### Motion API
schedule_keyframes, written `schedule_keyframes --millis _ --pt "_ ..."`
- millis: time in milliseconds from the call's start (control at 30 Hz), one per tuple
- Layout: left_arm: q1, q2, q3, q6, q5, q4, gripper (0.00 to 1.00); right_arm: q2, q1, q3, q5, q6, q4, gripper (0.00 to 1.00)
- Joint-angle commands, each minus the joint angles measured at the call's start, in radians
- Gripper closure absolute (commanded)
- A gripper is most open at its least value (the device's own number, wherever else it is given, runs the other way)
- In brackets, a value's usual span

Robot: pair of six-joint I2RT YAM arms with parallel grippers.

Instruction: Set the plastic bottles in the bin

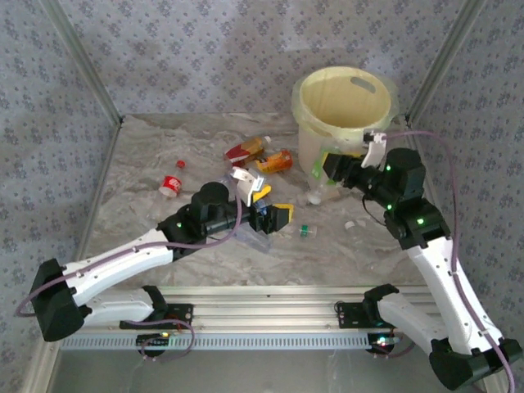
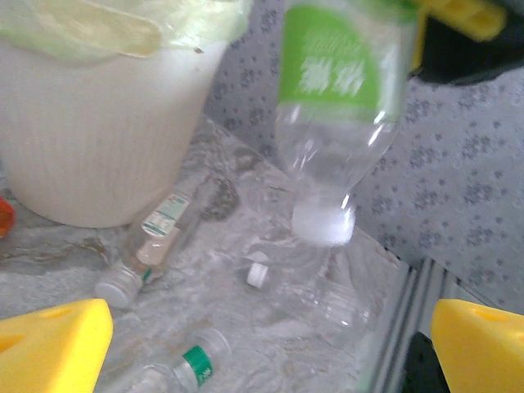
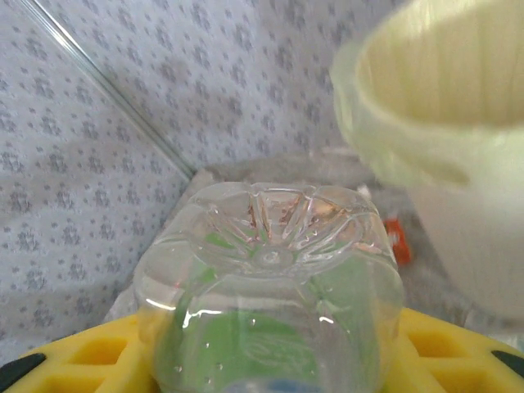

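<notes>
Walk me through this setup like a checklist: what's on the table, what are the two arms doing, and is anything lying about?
Surface: marbled grey tabletop, crinkled-looking.
Job's things: pale yellow bin upright at the far right; two orange bottles just left of it; red-labelled bottle further left; clear bottles lying at the bin's foot.
Clutter: a small loose white cap.
Grippers: left jaws open, nothing between them; right jaws shut on a clear green-labelled bottle, cap down, beside the bin.
Cables: a purple cable along the left arm, another on the right.
Surroundings: patterned walls, metal frame posts.
</notes>
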Motion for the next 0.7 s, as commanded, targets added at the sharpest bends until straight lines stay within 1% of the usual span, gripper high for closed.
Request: schedule_keyframes --millis 0,167,300,533,667 --pt "-0.007 -0.042 -0.038 0.01 -0.091 0.112 0.0 0.038 -0.01 0.102 0.076 -0.105 0.008 0.47" --pt "-0.006 -0.068 -0.049 0.001 -0.11 0.115 0.0 0.142 -0.024 0.237 0.17 -0.166 0.035 0.48" --pt "-0.005 -0.095 -0.058 0.003 -0.112 0.106 0.0 0.258 -0.043 0.364 0.219 -0.229 0.005 0.48" --pt "-0.005 -0.13 -0.033 0.054 -0.112 -0.028 0.0 0.459 -0.117 0.545 0.24 -0.257 0.024 0.49" --pt "-0.005 -0.156 -0.024 0.084 -0.117 -0.104 0.0 0.574 -0.147 0.648 0.26 -0.278 -0.008 0.5"
